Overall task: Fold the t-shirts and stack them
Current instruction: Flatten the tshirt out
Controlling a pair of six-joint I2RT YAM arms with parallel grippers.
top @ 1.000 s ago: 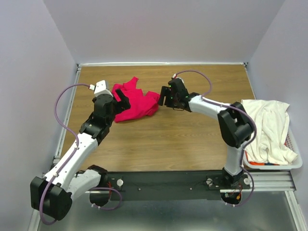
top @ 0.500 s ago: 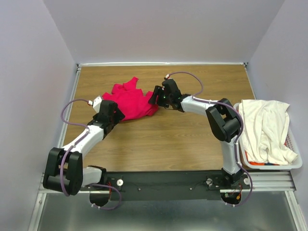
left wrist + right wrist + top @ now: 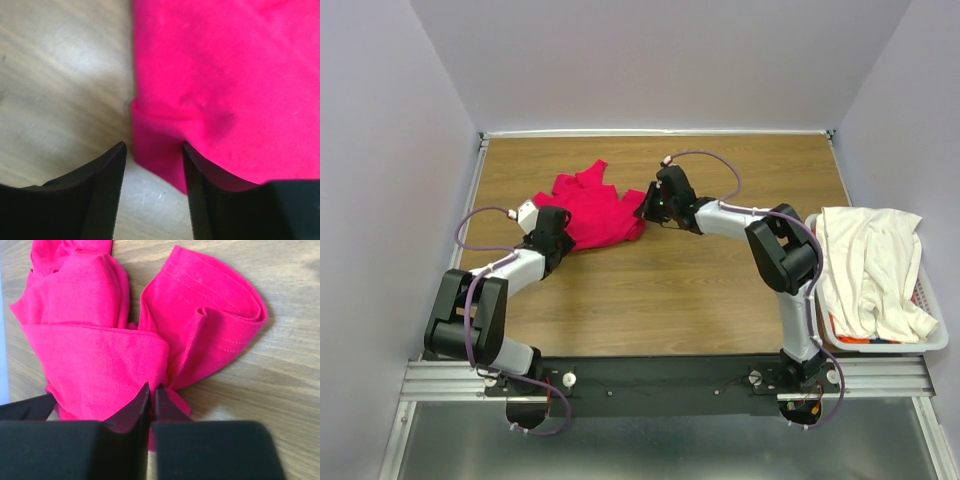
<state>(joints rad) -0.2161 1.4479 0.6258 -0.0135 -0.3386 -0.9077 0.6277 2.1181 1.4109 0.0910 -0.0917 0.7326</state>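
Note:
A crumpled crimson-red t-shirt lies on the wooden table left of centre. My left gripper is low at its near-left corner. In the left wrist view its fingers stand apart, and a corner of the red cloth reaches into the gap without being pinched. My right gripper is at the shirt's right edge. In the right wrist view it is shut on a fold of the red cloth. A cream-white t-shirt hangs over the basket at the right.
The white slatted laundry basket sits off the table's right edge, beside the right arm's base. Grey walls close in the table at the back and on both sides. A metal rail runs along the near edge.
The left arm has dropped lower and stretched along the table to the shirt's corner, its fingers narrowing. The right gripper moved left onto the shirt's edge and shut on the cloth.

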